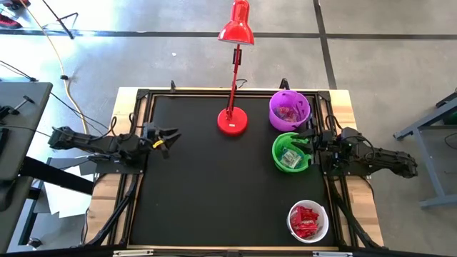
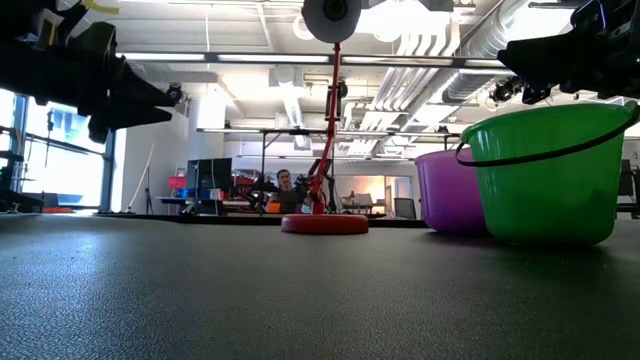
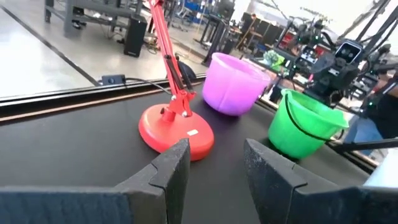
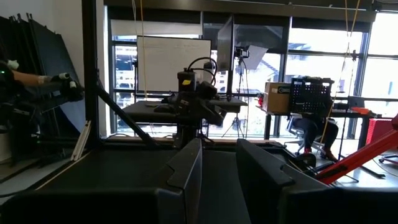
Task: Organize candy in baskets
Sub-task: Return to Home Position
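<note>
Three baskets stand along the table's right side: a purple one (image 1: 289,109) at the far right, a green one (image 1: 291,151) just nearer, and a white one (image 1: 308,221) at the near right. Each holds candy: mixed wrappers in the purple (image 1: 288,114), pale ones in the green (image 1: 289,158), red ones in the white (image 1: 307,220). My left gripper (image 1: 173,135) (image 3: 216,152) hovers open and level at the table's left edge, pointing across the mat. My right gripper (image 1: 312,139) (image 4: 219,149) hangs open above the green basket's right rim (image 2: 545,120), with nothing between its fingers.
A red desk lamp stands on its round base (image 1: 233,121) at the far middle of the black mat (image 1: 214,193), left of the purple basket; its head (image 1: 237,28) leans beyond the far edge. The table's wooden rim (image 1: 107,193) and cable runs border the mat.
</note>
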